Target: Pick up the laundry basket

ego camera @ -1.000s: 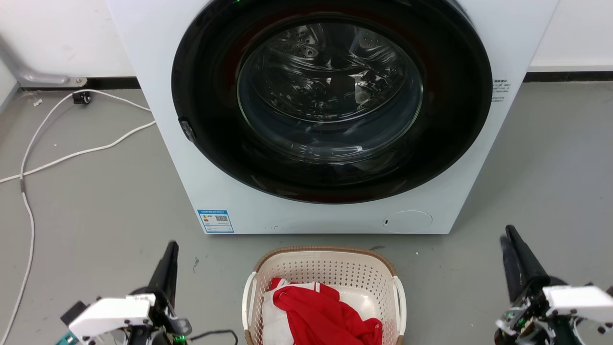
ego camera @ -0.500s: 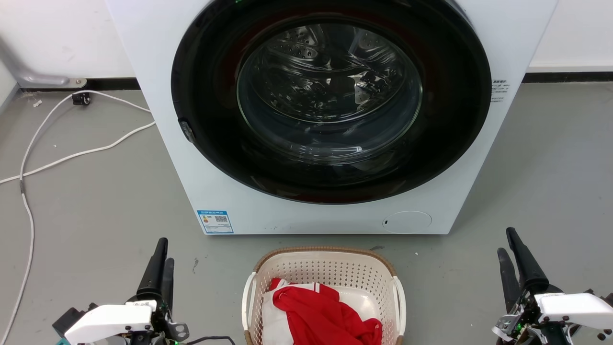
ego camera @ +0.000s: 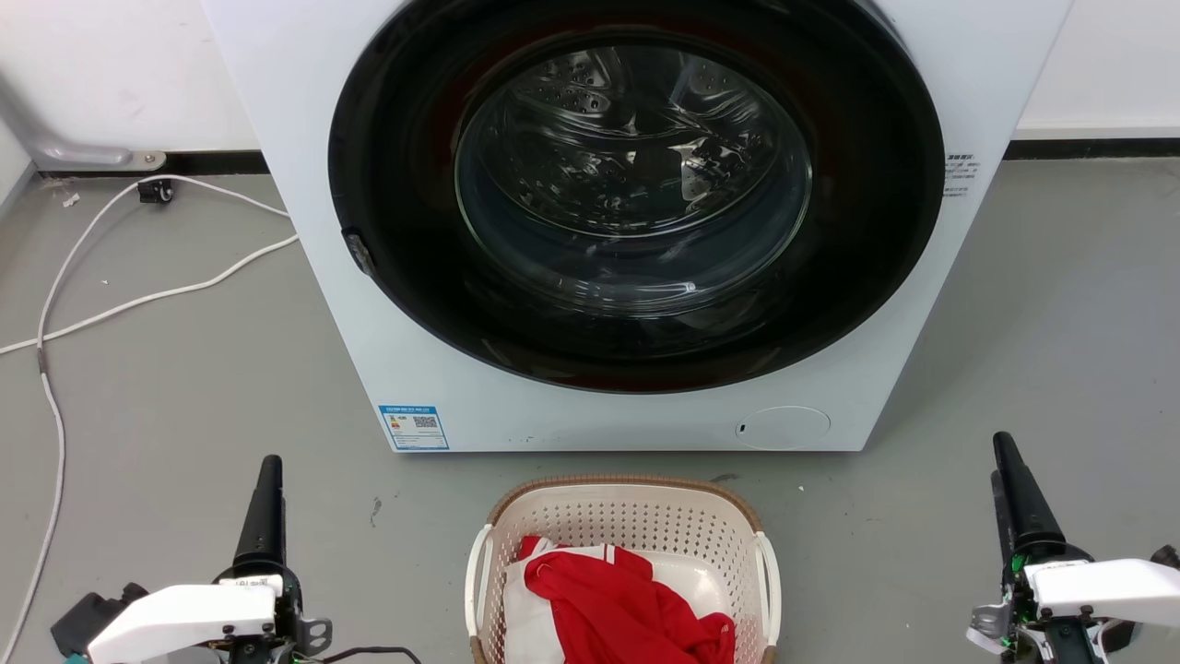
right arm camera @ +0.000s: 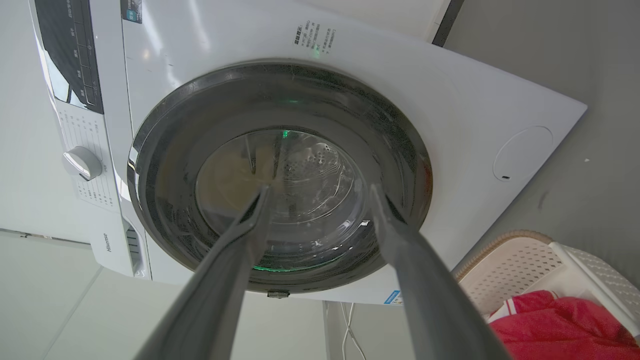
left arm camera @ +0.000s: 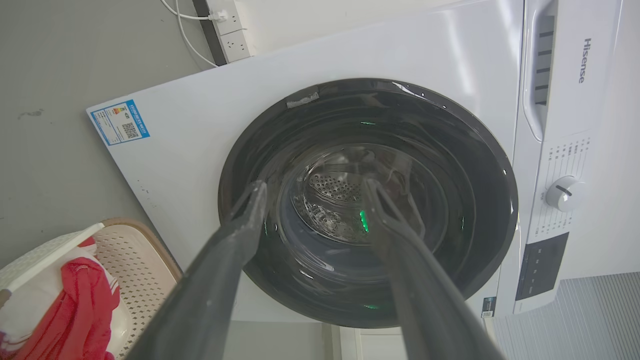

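Cream, brown-rimmed laundry basket [ego camera: 627, 516] (red cloth [ego camera: 618, 599] inside); left tool [left arm camera: 315, 186], right tool [right arm camera: 320, 191] released.

Note the washing machine [ego camera: 304, 138]: smooth glossy white casing, glossy dark door [ego camera: 415, 277], bright perforated metal drum [ego camera: 636, 120]. In front of it you see the laundry basket [ego camera: 636, 516], matt cream perforated plastic with a brown woven-look rim, holding soft red cloth [ego camera: 618, 609]. The floor [ego camera: 184, 397] beside the machine is matt grey.

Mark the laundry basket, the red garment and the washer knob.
laundry basket [ego camera: 627, 480], head view, far brown rim.
red garment [ego camera: 627, 604], head view, middle of the cloth.
washer knob [left arm camera: 563, 192], left wrist view, its face.
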`<state>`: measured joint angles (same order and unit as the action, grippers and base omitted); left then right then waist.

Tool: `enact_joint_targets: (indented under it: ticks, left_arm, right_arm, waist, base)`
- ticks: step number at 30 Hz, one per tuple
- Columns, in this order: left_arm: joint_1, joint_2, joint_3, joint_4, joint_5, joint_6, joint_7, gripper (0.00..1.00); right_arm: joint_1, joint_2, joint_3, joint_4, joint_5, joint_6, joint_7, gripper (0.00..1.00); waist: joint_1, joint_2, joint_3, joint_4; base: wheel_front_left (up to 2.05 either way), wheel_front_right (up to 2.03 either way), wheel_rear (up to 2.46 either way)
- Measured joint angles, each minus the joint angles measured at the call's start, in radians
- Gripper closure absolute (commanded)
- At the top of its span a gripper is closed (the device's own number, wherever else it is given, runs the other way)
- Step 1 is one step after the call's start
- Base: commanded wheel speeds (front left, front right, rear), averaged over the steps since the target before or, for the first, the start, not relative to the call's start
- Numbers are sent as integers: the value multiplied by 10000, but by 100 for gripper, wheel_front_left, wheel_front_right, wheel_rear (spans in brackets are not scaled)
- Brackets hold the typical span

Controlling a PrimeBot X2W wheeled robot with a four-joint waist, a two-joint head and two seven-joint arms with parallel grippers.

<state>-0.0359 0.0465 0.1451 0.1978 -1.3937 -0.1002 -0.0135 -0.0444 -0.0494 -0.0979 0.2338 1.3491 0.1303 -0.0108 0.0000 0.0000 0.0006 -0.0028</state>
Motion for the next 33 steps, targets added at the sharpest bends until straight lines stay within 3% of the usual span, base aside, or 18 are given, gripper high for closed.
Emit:
enact_joint_targets:
  ticks: [11,18,23,28,33]
  left_arm:
    - [88,2,199,-901,1534,520,-393,0]
    - [193,6,25,-1628,3258,1011,-619,0]
    - [325,6,-472,-2071,4683,1384,-788,0]
    - [481,8,-1037,-2435,5917,1384,-926,0]
    - [585,8,-1570,-2579,7181,1003,-1070,0]
  right_arm:
    - [-3,0,-61,-612,-2999,0,-418,0]
    - [-12,2,71,-1371,-5682,2,-640,0]
    - [-7,2,284,-1814,-6897,2,-786,0]
    - [71,2,537,-2184,-8174,4,-953,0]
    - [234,0,594,-2226,-9089,4,-1081,0]
  waist:
    - [0,0,-14,7]
    - [1,0,-10,3]
    - [0,0,-1,-9]
    - [0,0,10,-20]
    - [1,0,24,-39]
  base:
    - [0,0,0]
    - [0,0,0]
    - [0,0,0]
    - [0,0,0]
    - [0,0,0]
